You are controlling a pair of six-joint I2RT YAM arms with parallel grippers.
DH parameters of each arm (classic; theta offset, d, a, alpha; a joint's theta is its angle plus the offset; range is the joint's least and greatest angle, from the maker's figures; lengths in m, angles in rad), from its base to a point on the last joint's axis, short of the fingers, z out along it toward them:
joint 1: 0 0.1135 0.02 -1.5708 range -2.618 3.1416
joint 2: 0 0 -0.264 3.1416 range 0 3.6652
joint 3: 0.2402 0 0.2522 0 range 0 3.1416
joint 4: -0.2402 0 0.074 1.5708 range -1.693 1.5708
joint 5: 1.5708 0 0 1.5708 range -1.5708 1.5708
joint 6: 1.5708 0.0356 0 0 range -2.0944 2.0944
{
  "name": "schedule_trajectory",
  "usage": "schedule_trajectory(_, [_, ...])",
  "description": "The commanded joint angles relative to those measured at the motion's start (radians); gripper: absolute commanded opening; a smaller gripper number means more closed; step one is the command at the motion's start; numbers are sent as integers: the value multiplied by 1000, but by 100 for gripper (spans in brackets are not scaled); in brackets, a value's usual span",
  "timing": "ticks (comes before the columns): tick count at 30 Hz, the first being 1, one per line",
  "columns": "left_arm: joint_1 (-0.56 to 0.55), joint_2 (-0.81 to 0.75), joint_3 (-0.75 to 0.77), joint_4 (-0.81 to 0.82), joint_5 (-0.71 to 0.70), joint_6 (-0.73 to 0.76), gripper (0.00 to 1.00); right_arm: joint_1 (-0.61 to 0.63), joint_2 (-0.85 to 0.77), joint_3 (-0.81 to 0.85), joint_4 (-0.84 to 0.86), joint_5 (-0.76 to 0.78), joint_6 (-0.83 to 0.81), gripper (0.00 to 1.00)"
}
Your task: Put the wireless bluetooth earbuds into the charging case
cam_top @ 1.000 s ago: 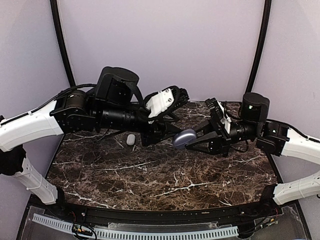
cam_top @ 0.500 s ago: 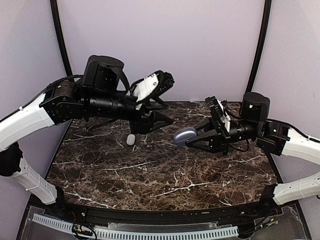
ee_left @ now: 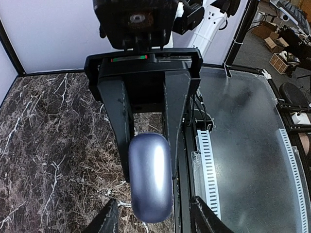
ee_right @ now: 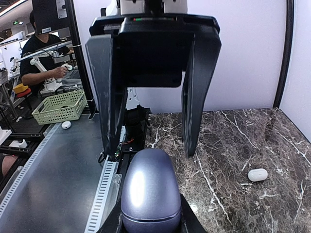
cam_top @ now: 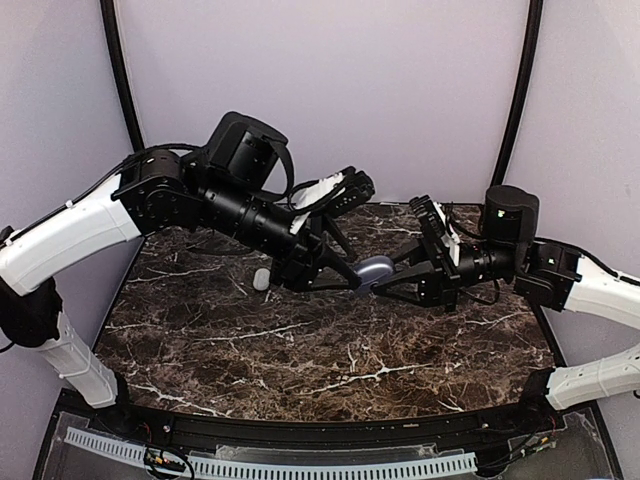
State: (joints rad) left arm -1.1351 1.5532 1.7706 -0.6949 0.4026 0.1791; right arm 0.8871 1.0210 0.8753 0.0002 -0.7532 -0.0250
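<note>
The closed, glossy lavender charging case (ee_right: 148,194) was held above the marble table (cam_top: 300,360). Your right gripper (cam_top: 380,278) pinched one end of it. Your left gripper (ee_left: 155,200) stood spread around the other end, with a gap on each side. A white oval object (cam_top: 261,279) lay on the table nearby.

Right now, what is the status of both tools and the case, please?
Right tool shut on charging case, lid closed. Left tool open at case's free end. Earbuds not seen. White oval object on table, off to the side.
</note>
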Motion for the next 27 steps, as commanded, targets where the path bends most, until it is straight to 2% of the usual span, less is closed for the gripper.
schedule_trajectory(1, [1,33,55,-61,43,-14,48,-5,-19,39,27,27,6,0])
schedule_trajectory(15, [0,74,61,-58,31,-12,30,-5,-10,36,29,60,18,0])
schedule_trajectory(22, [0,73,43,-43,6,-23,28,-5,-12,36,32,84,25,0])
schedule_trajectory(24, [0,70,31,-32,1,-28,24,-5,-12,36,32,84,25,0])
schedule_trajectory(27, [1,44,-13,3,-20,-41,14,-5,-19,32,32,99,25,7])
